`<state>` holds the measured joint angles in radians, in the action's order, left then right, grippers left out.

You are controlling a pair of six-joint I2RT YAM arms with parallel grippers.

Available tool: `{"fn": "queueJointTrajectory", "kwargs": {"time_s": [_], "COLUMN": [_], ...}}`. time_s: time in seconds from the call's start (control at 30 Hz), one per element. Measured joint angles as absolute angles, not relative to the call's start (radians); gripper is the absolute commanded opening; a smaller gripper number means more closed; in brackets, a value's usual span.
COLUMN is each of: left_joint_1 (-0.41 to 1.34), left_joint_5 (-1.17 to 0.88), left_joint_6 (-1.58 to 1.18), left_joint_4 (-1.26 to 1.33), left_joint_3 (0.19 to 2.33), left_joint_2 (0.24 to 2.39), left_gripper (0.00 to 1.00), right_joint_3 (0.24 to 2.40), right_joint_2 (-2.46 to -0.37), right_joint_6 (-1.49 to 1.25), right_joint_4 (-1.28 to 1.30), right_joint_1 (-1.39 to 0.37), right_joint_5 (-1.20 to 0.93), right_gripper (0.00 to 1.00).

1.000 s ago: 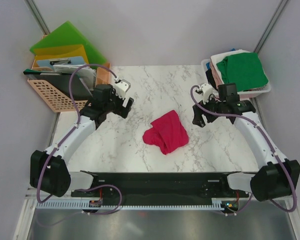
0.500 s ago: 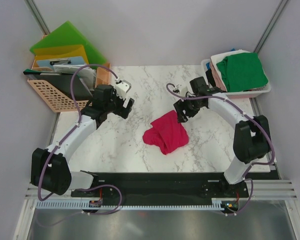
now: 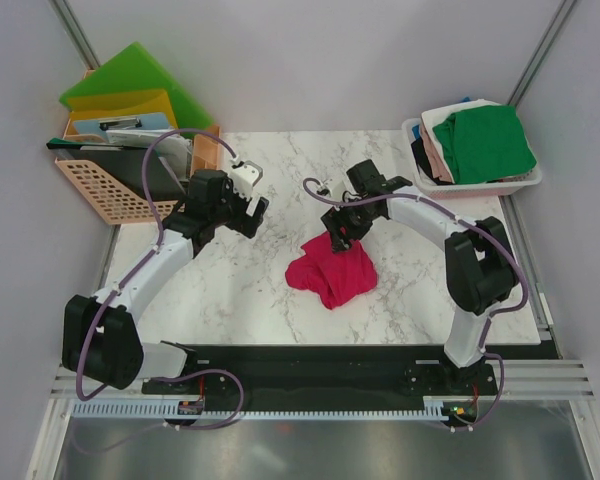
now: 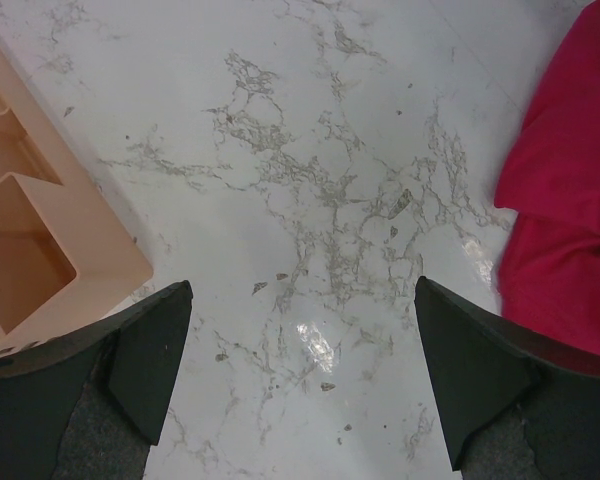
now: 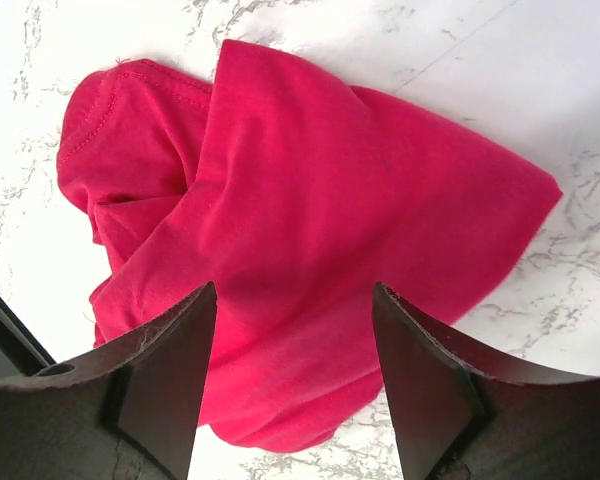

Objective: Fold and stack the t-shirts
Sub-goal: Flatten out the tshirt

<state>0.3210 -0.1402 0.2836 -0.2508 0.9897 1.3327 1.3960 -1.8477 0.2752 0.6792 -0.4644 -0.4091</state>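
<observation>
A crimson-pink t-shirt (image 3: 332,270) lies crumpled in the middle of the marble table (image 3: 280,300). My right gripper (image 3: 342,232) hovers over its far edge, jaws open, with the cloth (image 5: 310,210) showing below and between the fingers (image 5: 170,370) but not pinched. My left gripper (image 3: 242,212) stands wide open over bare table to the left of the shirt, whose edge (image 4: 570,200) shows at the right of the left wrist view. More t-shirts, green (image 3: 483,140) on top over white, beige-pink and black, are piled in a white basket (image 3: 480,188) at the back right.
A peach plastic basket (image 3: 110,190) with green (image 3: 130,75) and yellow folders stands at the back left; its corner (image 4: 40,250) shows close to my left gripper. Grey walls enclose the table on three sides.
My right arm has swung left from beside the white basket to above the pink shirt's far edge, its jaws narrowing somewhat. The left arm and the shirt have not moved.
</observation>
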Motion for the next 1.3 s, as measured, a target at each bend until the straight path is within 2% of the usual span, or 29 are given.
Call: {"fn": "queueJointTrajectory", "kwargs": {"time_s": [0.27, 0.33, 0.4, 0.43, 0.47, 0.5, 0.77, 1.03, 1.07, 1.1, 1.13, 1.2, 1.3], "left_joint_1": [0.321, 0.321, 0.321, 0.321, 0.321, 0.321, 0.321, 0.321, 0.321, 0.321, 0.321, 0.321, 0.321], "left_joint_5": [-0.14, -0.14, -0.14, -0.14, -0.139, -0.139, -0.138, -0.138, -0.138, -0.138, -0.139, -0.138, -0.138], "left_joint_6": [0.289, 0.29, 0.29, 0.291, 0.291, 0.292, 0.294, 0.297, 0.297, 0.297, 0.297, 0.297, 0.298], "left_joint_4": [-0.251, -0.251, -0.251, -0.251, -0.251, -0.251, -0.251, -0.251, -0.251, -0.251, -0.251, -0.251, -0.251], "left_joint_3": [0.99, 0.99, 0.99, 0.99, 0.99, 0.99, 0.989, 0.978, 0.978, 0.978, 0.978, 0.978, 0.978], "left_joint_2": [1.338, 1.34, 1.34, 1.34, 1.34, 1.34, 1.34, 1.347, 1.35, 1.353, 1.355, 1.358, 1.359], "left_gripper": [1.0, 1.0, 1.0, 1.0, 1.0, 1.0, 1.0, 1.0, 1.0, 1.0, 1.0, 1.0, 1.0], "right_joint_3": [1.396, 1.396, 1.394, 1.392, 1.39, 1.388, 1.363, 1.373, 1.378, 1.385, 1.392, 1.396, 1.383], "right_joint_2": [-1.875, -1.877, -1.879, -1.88, -1.881, -1.882, -1.865, -1.616, -1.601, -1.593, -1.593, -1.619, -1.688], "right_joint_6": [0.268, 0.265, 0.265, 0.265, 0.267, 0.268, 0.255, 0.255, 0.255, 0.255, 0.25, 0.256, 0.262], "right_joint_4": [0.662, 0.656, 0.648, 0.643, 0.64, 0.637, 0.616, 0.61, 0.605, 0.601, 0.6, 0.599, 0.596], "right_joint_1": [-0.475, -0.475, -0.475, -0.475, -0.475, -0.475, -0.475, -0.475, -0.475, -0.475, -0.476, -0.48, -0.493], "right_joint_5": [-0.408, -0.405, -0.403, -0.401, -0.4, -0.398, -0.382, -0.384, -0.385, -0.388, -0.392, -0.396, -0.394], "right_gripper": [0.64, 0.59, 0.46, 0.3, 0.1, 0.0, 0.0, 0.0, 0.03, 0.24, 0.32, 0.43, 0.45]}}
